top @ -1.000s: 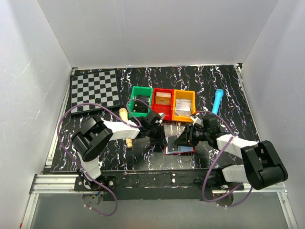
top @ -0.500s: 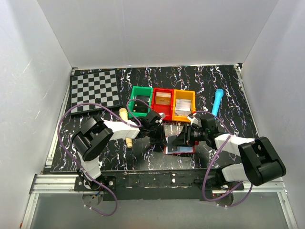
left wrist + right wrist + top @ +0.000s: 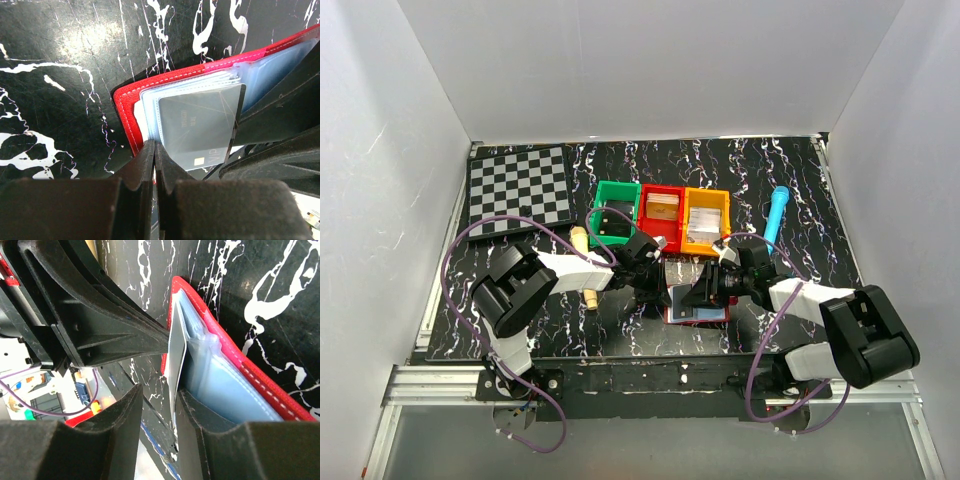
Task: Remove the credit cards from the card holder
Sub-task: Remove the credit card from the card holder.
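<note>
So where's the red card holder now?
In the top view the card holder lies open on the table, front centre, just before the red bin.

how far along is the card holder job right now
Done: the card holder lies open, the left gripper pinching its edge. In hand: the right gripper straddles one grey card, not yet clamped or clear of its sleeve. Left: pull it free, then any others in the sleeves.

The card holder (image 3: 125, 107) has a red, leather-like cover with pale stitching, and its sleeves (image 3: 280, 65) are glossy clear plastic. The grey card (image 3: 195, 125) looks smooth and faintly shiny. The table (image 3: 60, 60) is glossy black marbling. The fingers (image 3: 117, 435) of the right gripper (image 3: 159, 390) are matt black plastic.
</note>
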`<state>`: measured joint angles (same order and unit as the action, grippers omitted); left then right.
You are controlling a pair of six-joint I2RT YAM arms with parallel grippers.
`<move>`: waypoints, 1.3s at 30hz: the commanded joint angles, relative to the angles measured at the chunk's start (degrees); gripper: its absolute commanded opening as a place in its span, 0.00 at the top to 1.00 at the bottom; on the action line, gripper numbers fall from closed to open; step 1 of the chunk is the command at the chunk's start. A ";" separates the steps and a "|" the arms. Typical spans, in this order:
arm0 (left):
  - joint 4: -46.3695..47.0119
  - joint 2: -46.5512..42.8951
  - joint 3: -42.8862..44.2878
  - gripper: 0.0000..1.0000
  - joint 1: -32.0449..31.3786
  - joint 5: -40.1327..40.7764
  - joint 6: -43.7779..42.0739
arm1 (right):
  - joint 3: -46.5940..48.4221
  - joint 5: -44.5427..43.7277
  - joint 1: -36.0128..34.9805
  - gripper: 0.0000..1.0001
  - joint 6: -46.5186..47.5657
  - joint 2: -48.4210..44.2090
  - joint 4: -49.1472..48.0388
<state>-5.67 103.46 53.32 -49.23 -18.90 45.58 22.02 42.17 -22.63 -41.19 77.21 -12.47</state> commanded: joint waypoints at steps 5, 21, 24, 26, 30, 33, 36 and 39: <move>-3.64 3.24 -0.94 1.00 -0.78 3.69 -1.55 | 2.50 -0.08 -0.57 0.61 2.43 -3.12 3.24; -4.70 2.80 -1.11 1.00 -0.69 4.74 -1.37 | 3.21 -2.36 -0.22 0.61 4.10 -8.21 9.39; -4.70 2.80 -1.38 1.00 -0.60 4.74 -1.29 | 2.68 -2.62 0.04 0.61 4.63 -9.00 10.10; -4.52 2.80 -1.64 1.00 -0.51 4.74 -1.20 | 2.41 -2.71 0.04 0.61 4.54 -9.27 10.36; -4.44 2.71 -1.90 1.00 -0.43 4.74 -1.02 | 2.24 -3.06 0.57 0.61 4.80 -10.15 11.15; -4.17 2.54 -2.25 1.00 -0.34 4.66 -0.93 | 2.32 -3.32 0.83 0.62 5.15 -10.94 12.03; -4.08 2.45 -2.26 1.00 -0.25 4.57 -0.85 | 2.32 -3.24 0.92 0.62 5.42 -11.20 12.38; -4.00 2.36 -2.34 1.00 -0.25 4.57 -0.93 | 2.32 -3.50 1.10 0.62 5.42 -11.47 12.38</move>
<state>-5.72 103.46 53.30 -49.19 -18.85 45.71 23.27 37.85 -21.82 -36.67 67.00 0.03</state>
